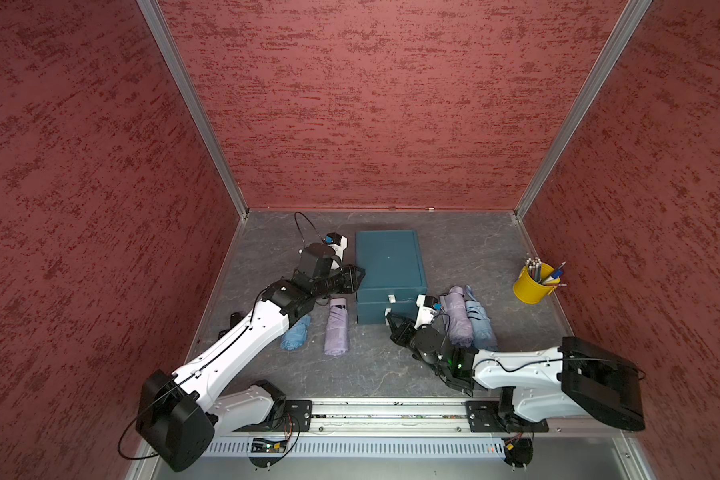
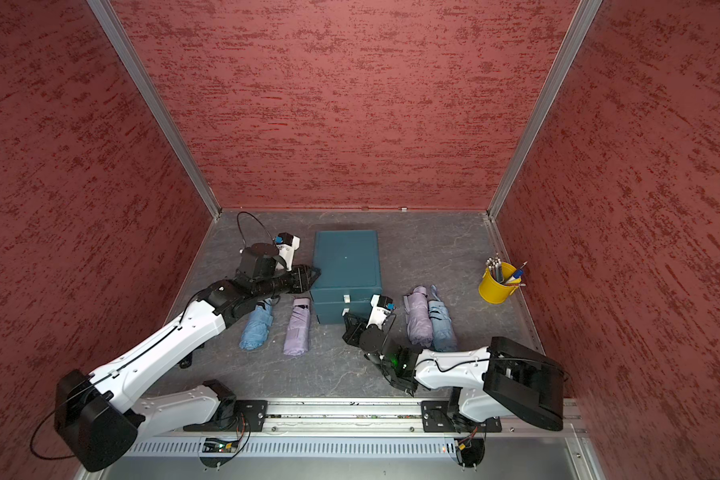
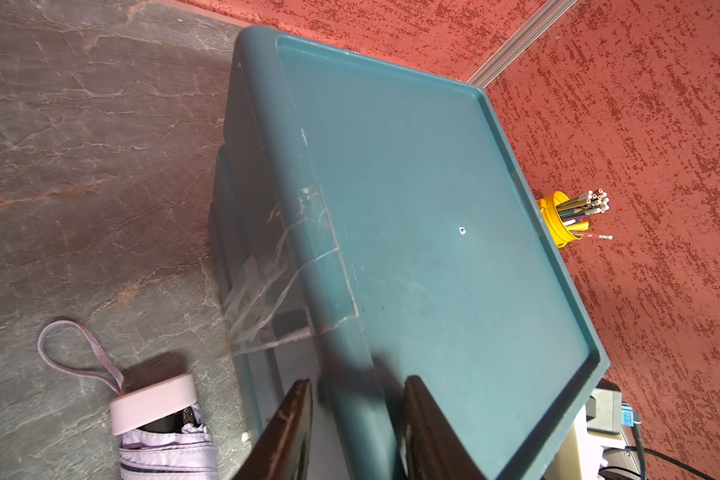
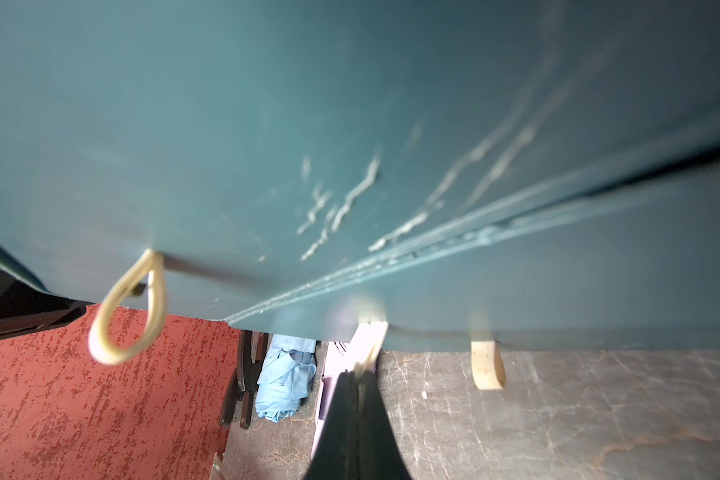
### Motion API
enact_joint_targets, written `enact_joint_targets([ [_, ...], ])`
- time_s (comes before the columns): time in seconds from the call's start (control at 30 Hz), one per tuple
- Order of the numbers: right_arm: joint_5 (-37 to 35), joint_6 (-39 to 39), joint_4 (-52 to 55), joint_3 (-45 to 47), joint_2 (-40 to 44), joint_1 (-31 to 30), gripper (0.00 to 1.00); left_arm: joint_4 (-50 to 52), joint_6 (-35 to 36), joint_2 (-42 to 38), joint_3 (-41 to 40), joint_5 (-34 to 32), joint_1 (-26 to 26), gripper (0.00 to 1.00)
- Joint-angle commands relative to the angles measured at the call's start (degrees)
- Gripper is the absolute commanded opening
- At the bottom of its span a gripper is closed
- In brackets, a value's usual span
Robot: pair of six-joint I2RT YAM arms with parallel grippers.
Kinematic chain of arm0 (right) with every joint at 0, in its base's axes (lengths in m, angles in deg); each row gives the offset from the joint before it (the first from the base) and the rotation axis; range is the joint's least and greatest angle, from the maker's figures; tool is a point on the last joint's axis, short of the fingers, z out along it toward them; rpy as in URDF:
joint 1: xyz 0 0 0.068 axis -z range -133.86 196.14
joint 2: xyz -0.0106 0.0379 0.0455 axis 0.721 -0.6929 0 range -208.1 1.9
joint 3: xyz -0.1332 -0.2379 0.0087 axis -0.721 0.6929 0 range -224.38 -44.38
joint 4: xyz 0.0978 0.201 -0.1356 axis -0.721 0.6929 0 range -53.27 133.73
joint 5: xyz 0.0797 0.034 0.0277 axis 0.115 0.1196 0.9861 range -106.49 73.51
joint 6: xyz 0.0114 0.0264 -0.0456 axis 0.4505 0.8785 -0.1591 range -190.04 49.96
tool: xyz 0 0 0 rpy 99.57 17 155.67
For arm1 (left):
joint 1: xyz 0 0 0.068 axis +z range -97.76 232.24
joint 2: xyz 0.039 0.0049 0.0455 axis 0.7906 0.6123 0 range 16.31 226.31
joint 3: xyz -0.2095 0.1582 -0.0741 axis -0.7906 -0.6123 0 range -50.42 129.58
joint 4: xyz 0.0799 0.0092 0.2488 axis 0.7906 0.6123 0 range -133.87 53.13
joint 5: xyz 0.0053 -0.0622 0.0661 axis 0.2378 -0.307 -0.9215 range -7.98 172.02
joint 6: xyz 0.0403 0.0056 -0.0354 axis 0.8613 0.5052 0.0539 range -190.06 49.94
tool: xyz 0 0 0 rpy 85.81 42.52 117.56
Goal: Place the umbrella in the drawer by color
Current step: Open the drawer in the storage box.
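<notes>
Farthest left on the worktop [image 1: 371,374] lie a blue umbrella [image 1: 295,336] and a lilac umbrella [image 1: 336,328]; past them the left claw [image 3: 358,415] stands part open astride the top edge of the teal drawer unit [image 1: 389,262], gripping nothing loose. At the unit's front the right claw [image 4: 360,370] is pinched tight on a pale pull tab [image 4: 368,332]. Further right lie a second lilac umbrella [image 1: 460,324] and a second blue umbrella [image 1: 481,328], so opening is only starting and all four remain unsorted.
</notes>
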Motion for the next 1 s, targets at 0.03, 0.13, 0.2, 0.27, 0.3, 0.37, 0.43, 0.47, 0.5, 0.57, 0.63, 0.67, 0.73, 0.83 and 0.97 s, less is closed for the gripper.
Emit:
enact_joint_targets([
  [0.03, 0.3, -0.8, 0.5, 1.1, 0.9, -2.0, 0.00, 4.2, 0.3, 0.7, -1.2, -1.4, 0.4, 0.39],
  [0.13, -2.0, -1.2, 4.8, 0.8, 2.9, -5.4, 0.00, 4.3, -0.2, 1.0, -1.2, -1.6, 0.4, 0.39],
  [0.2, -4.1, -1.2, 8.2, 1.1, 5.0, -8.0, 0.00, 4.4, -0.6, 1.2, -1.2, -1.8, 0.4, 0.39],
  [0.27, -6.5, -0.3, 14.0, 0.9, 7.8, -10.7, 0.00, 4.5, -0.8, 1.4, -1.0, -1.8, 0.3, 0.39],
  [0.3, -8.0, 0.1, 17.1, 0.7, 9.2, -12.2, 0.00, 4.6, -0.9, 1.5, -0.8, -2.1, 0.3, 0.40],
  [0.37, -9.7, 1.6, 22.2, 0.6, 11.7, -14.5, 0.00, 4.6, -1.0, 1.5, -1.0, -2.6, 0.3, 0.40],
  [0.43, -11.1, 3.1, 27.0, 0.3, 13.2, -17.0, 0.00, 4.4, -1.2, 1.5, -0.8, -2.9, 0.4, 0.40],
  [0.47, -11.6, 4.0, 29.2, -0.1, 13.5, -18.0, 0.00, 4.4, -1.2, 1.5, -0.9, -3.0, 0.4, 0.40],
  [0.5, -12.2, 4.7, 31.5, -0.5, 13.8, -19.5, 0.00, 4.4, -1.2, 1.6, -0.8, -3.0, 0.4, 0.40],
  [0.57, -14.1, 6.3, 35.6, -1.3, 14.3, -22.5, 0.00, 4.5, -1.2, 1.6, -0.8, -3.3, 0.4, 0.40],
  [0.63, -15.9, 8.1, 39.6, -2.4, 14.6, -25.1, 0.00, 4.5, -1.2, 1.7, -0.8, -3.2, 0.4, 0.40],
  [0.67, -16.8, 9.0, 41.1, -3.0, 14.7, -26.2, 0.00, 4.5, -1.2, 1.7, -0.8, -3.3, 0.4, 0.40],
  [0.73, -18.1, 10.3, 44.4, -4.2, 14.9, -27.9, 0.00, 4.5, -1.2, 1.8, -0.8, -3.4, 0.4, 0.40],
  [0.83, -19.2, 11.1, 46.7, -5.5, 14.6, -29.7, 0.00, 4.5, -1.1, 1.7, -0.8, -3.4, 0.4, 0.40],
  [0.97, -19.6, 11.9, 47.4, -6.3, 13.2, -31.0, 0.00, 4.6, -1.1, 1.7, -0.6, -3.3, 0.4, 0.40],
])
